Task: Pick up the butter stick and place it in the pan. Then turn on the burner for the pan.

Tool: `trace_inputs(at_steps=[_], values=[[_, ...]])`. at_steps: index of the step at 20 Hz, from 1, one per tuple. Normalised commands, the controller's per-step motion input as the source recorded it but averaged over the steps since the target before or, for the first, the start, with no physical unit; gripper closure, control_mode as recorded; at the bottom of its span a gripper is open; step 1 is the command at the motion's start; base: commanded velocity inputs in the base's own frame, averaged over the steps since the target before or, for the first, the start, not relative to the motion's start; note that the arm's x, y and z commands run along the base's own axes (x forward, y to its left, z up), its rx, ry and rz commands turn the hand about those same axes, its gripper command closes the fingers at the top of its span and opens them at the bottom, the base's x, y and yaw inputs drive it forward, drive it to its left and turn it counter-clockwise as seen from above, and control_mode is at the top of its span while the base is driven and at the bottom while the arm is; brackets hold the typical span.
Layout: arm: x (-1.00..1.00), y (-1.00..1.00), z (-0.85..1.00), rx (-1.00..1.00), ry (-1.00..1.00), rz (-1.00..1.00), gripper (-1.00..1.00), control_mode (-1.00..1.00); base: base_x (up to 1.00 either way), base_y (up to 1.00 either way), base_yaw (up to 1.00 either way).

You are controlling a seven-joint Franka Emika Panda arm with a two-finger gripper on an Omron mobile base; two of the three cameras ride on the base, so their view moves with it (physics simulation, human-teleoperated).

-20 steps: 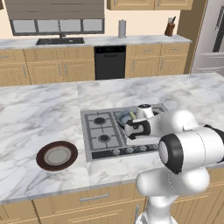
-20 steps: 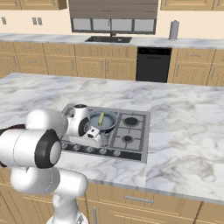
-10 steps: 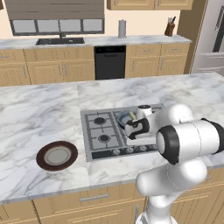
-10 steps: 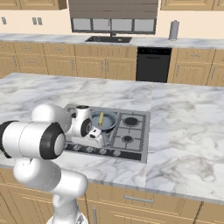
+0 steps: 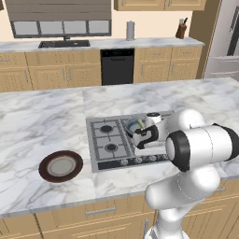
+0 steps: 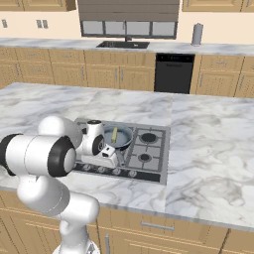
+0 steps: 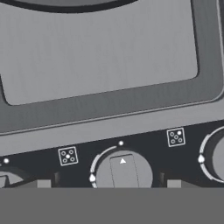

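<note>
Lying butter stick [image 6: 114, 134] in pan [image 6: 125, 141].

Arm shell: we see glossy white rounded segments, bulging like fat cylinders behind the gripper [image 5: 145, 138].
Joints: we see dark, near-black bands ringing the big segment just behind the hand, with a white disc on its end face.
Wrist: we see a smaller white drum with a dark cap, right above the hand.
Hand: we see a white block with dark trim at its lower edge.
Base column: we see smooth white curves below the arm, no cables or markings we can make out.
</note>
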Motion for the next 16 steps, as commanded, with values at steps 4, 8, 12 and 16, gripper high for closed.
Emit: trace_inputs(at_steps=[4,8,12,16], values=[[-0.04,0.01,-0.24,0.04,0.01,0.0,1.0,-1.0,0.0,0.0,0.0],[-0.19,0.0,-0.31,0.02,-0.01,0.02,1.0,-1.0,0.0,0.0,0.0],[-0.21,0.15,-0.35,0.0,0.0,0.1,1.0,-1.0,0.0,0.0,0.0],[-0.23,0.12,-0.39,0.0,0.0,0.17,1.0,-1.0,0.0,0.0,0.0]])
